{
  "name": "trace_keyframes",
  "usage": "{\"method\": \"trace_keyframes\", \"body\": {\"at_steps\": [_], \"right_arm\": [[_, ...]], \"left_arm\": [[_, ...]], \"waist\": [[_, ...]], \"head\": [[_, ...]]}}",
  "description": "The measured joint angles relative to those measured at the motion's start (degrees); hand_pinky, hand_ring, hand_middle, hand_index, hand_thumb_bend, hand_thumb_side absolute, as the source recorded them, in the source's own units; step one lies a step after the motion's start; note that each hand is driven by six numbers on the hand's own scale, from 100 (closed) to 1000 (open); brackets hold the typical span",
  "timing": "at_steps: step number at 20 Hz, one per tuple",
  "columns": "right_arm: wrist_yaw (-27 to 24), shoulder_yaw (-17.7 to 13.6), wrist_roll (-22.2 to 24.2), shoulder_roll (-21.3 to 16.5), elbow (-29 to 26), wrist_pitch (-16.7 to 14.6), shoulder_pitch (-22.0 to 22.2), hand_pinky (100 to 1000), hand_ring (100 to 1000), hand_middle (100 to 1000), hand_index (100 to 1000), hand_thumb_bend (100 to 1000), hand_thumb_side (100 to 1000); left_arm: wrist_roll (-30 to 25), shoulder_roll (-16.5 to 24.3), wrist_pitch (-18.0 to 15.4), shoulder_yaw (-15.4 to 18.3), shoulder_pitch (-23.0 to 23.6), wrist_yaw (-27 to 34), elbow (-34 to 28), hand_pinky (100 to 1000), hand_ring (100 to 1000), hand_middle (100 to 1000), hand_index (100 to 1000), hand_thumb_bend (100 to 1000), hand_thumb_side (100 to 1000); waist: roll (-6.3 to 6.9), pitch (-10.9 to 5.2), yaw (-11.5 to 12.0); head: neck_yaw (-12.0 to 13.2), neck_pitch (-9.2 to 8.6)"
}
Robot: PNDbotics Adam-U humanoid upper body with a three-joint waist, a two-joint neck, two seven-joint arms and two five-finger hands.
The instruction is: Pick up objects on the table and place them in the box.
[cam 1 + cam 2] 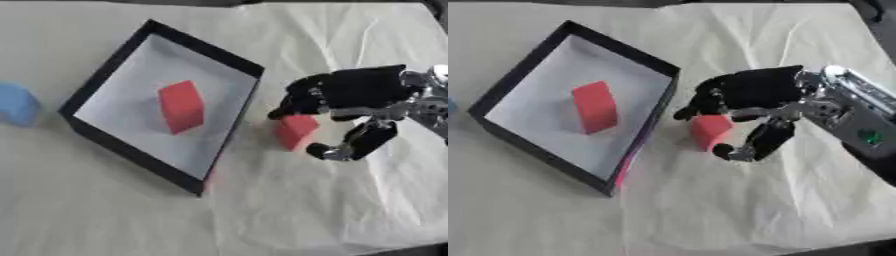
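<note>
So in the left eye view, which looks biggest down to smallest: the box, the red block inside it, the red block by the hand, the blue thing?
1. Box
2. Red block inside it
3. Blue thing, cut off, and outside red block, partly hidden by the right hand: too alike to rank.

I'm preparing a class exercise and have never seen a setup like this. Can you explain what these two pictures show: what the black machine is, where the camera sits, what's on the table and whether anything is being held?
Both pictures come from a stereo camera in a humanoid robot's head, looking down at the table; one is the left eye, one the right, so they are nearly alike.

The black and silver thing on the right is the robot's right hand, which has fingers and a thumb much like a person's. Its left hand is not in view.

On the pale cloth lies a black-walled box with a light floor. One red block already lies inside it. A second red block sits just outside the box's right wall; the right hand is open above it, not yet holding it. It still rests on the table. A blue object lies at the far left.
</note>
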Motion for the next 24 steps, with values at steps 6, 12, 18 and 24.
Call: {"method": "trace_keyframes", "body": {"at_steps": [6,12,18,24], "right_arm": [[0.08,0.0,-0.87,0.47,0.91,-0.39,-0.01,966,888,838,999,131,237],[0.3,-0.02,-1.4,0.62,2.28,-0.11,-0.28,966,892,847,1000,152,248],[2.06,0.17,-1.61,1.13,4.67,-0.36,-1.16,965,896,854,1000,181,285],[4.52,0.48,-1.87,1.66,7.18,-1.35,-1.56,962,896,851,1000,228,336]], "left_arm": [[-0.09,-0.22,0.01,-0.12,0.09,-0.07,0.01,861,904,795,749,100,688],[-0.23,-0.42,-0.04,-0.31,0.09,-0.08,0.02,862,906,796,748,100,688],[-0.41,-0.43,-0.18,-0.32,0.04,-0.08,0.02,862,907,797,749,100,687],[-0.45,-0.45,-0.21,-0.32,0.03,-0.08,0.02,863,909,797,749,100,688]], "waist": [[0.31,0.18,0.0],[0.32,0.35,0.05],[0.37,0.58,0.18],[0.66,0.81,0.31]], "head": [[-0.04,-0.03],[-0.14,-0.23],[-0.49,-0.5],[-0.47,-0.96]]}}
